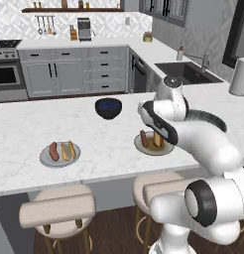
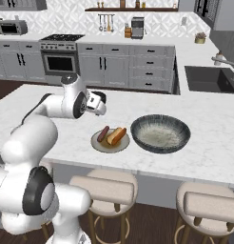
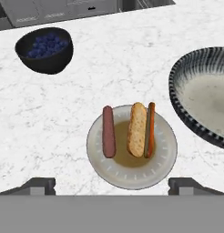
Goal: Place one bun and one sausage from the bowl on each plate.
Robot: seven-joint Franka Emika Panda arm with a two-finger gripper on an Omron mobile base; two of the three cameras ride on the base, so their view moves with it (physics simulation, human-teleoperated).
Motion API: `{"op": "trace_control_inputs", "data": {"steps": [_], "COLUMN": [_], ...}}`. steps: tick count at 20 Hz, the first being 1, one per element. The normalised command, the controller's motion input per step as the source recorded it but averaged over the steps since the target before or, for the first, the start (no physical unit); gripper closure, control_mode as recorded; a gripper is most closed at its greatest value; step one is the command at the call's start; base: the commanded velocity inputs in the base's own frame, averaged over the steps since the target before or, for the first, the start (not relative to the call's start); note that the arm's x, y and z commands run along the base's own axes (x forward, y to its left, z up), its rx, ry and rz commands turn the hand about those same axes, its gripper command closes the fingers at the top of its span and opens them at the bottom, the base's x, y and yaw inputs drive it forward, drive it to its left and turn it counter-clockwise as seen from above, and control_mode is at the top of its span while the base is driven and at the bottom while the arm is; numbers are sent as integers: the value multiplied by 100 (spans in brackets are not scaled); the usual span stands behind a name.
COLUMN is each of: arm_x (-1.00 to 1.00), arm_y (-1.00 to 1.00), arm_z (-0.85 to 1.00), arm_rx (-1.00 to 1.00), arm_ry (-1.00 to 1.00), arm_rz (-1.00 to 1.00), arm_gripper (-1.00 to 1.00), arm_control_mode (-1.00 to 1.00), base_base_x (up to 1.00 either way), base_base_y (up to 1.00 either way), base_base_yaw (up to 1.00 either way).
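My gripper (image 3: 113, 187) hangs open above the tan-centred plate (image 3: 100, 164), its fingertips (image 3: 38, 185) wide apart and holding nothing. On that plate a sausage (image 3: 108, 132) lies left of a bun (image 3: 137, 129) with a darker strip along its right edge. The wide bowl (image 3: 177, 98) to the plate's right shows only its pale inside. In the right base view the hand (image 2: 101, 105) hovers just left of this plate (image 2: 97, 143) and the bowl (image 2: 138, 125). The light grey plate (image 1: 44, 158) at the left carries a sausage (image 1: 54, 151) and a bun (image 1: 69, 150).
A small dark bowl (image 1: 108, 107) of blue berries stands farther back on the marble counter (image 1: 94, 134). Padded stools (image 1: 57, 211) line the counter's near edge. A sink (image 1: 186, 72) and a paper-towel roll (image 1: 240, 75) sit at the right.
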Motion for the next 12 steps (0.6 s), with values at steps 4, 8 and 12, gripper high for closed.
{"op": "trace_control_inputs", "data": {"steps": [4, 8, 12], "arm_x": [-18, -52, -97], "arm_y": [8, 15, 42], "arm_z": [25, 13, 28], "arm_rx": [-7, -5, -15], "arm_ry": [-13, -34, -88], "arm_rz": [1, 0, 0], "arm_gripper": [-100, -100, -100], "arm_control_mode": [-100, -100, -100], "base_base_x": [0, 0, 0], "base_base_y": [0, 0, 0], "base_base_yaw": [0, 0, 0]}}
